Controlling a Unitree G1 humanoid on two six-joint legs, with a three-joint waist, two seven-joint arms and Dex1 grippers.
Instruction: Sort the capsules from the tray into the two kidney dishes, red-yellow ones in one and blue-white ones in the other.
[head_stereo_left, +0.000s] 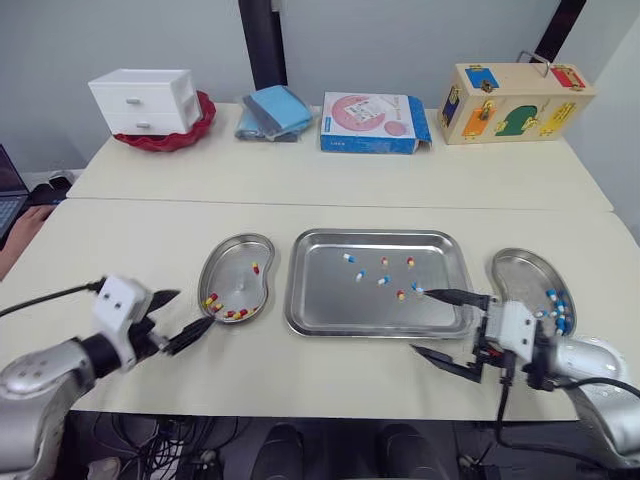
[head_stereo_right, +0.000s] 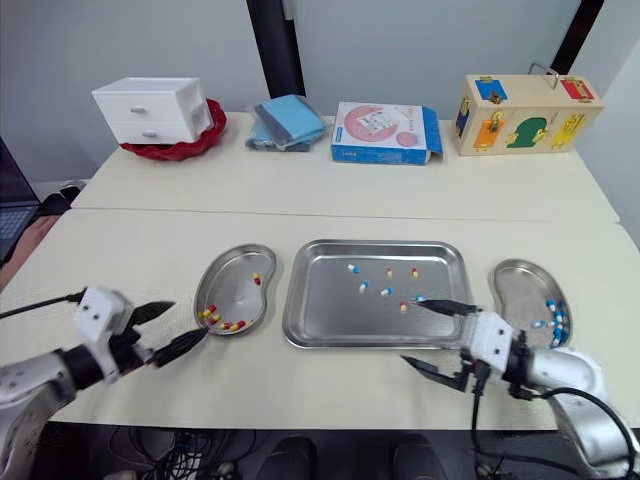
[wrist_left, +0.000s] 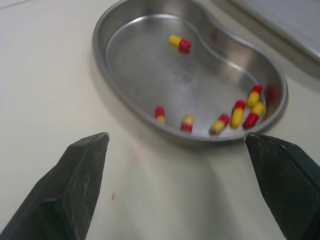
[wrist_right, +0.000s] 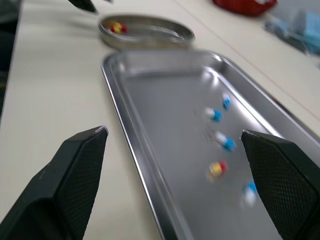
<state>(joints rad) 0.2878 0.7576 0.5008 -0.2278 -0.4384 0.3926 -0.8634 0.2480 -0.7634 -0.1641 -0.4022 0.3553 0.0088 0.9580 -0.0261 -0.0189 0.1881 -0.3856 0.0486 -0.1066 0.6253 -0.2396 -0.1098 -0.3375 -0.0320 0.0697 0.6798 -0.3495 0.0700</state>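
While both end effectors (head_stereo_left: 194, 308) (head_stereo_left: 419, 320) gape empty, tray (head_stereo_left: 322, 292) holds mixed capsules (head_stereo_left: 383, 280), left dish (head_stereo_left: 230, 262) red-yellow, right dish (head_stereo_left: 515, 270) blue-white.

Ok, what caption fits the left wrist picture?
Left gripper, jaws open, near the kidney dish of red-yellow capsules.

Two cream tables (head_stereo_left: 300, 170) abut before a pale grey wall (head_stereo_left: 400, 40).

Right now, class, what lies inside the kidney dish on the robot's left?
The left kidney dish holds about seven red-yellow capsules: one lone capsule farther back, the rest gathered along the near rim. No blue-white ones. Nothing covers the dish.
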